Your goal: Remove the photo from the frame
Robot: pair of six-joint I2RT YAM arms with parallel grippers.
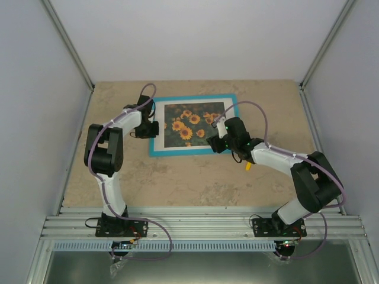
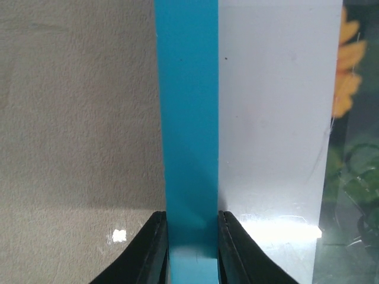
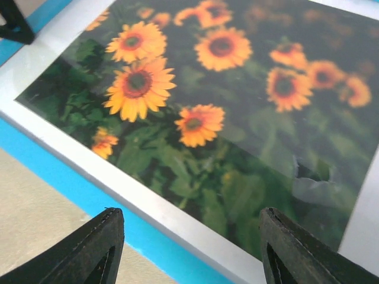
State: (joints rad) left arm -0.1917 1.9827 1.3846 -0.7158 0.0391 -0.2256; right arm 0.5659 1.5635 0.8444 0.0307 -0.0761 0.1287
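At the near edge, the two arm bases are sitting side by side on a metal rail (image 1: 201, 225), and both arms are arching out over the beige, stone-patterned surface (image 1: 195, 180). The frame (image 1: 183, 153) is lying flat around the middle of that surface, picture side up, with its long sides running left to right. The right arm is angling in from the right, and the right fingers (image 3: 95, 251) are standing wide apart with nothing between them, hovering over the near right part of the picture. In the right wrist view the near turquoise rail and a strip of the white mat (image 3: 118, 181) are showing in the gap between the two tips, and whether either tip is touching anything cannot be told. The photo (image 3: 195, 118) is sitting inside the frame, bordered by the mat, its sunflowers facing up. At the frame's left end, the left arm is curling over from the left, and the left fingers (image 2: 148, 251) are pinching the left turquoise rail. One finger is pressing on the rail's outer side, next to the surface, and the other on its inner side, over the mat, where light is glaring off it. Past the frame, the surface is running on to the white back wall (image 1: 195, 41).
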